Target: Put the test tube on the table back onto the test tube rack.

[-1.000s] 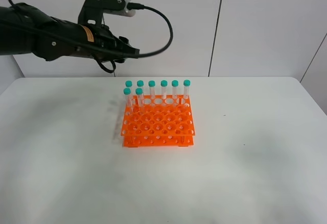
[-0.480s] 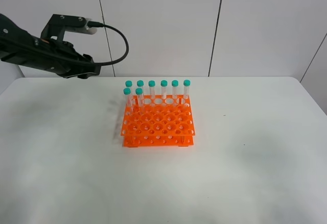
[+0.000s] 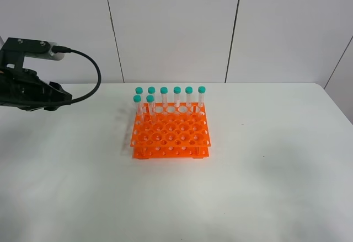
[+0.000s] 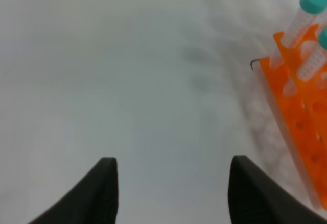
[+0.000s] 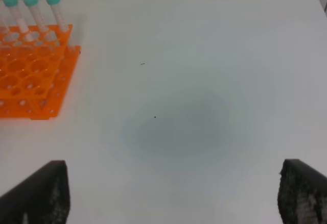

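Note:
The orange test tube rack (image 3: pixel 171 134) stands mid-table, also seen in the left wrist view (image 4: pixel 301 127) and the right wrist view (image 5: pixel 30 71). Several teal-capped test tubes (image 3: pixel 177 97) stand upright along its back rows, and two stand a row nearer. No test tube shows lying on the table (image 3: pixel 265 187). My left gripper (image 3: pixel 62 100) hovers at the far left, well clear of the rack; its jaws (image 4: pixel 171 188) are apart with only bare tabletop between them. My right gripper (image 5: pixel 176 188) is wide open over white tabletop to the right of the rack and does not show in the exterior view.
A black cable (image 3: pixel 94 79) loops from the left wrist camera. White wall panels (image 3: pixel 176 27) rise behind the table's far edge. White tabletop surrounds the rack on all sides.
The left arm has pulled back to the left, from just behind the rack's back-left corner to the left edge of the view. The rack and the tubes have not moved.

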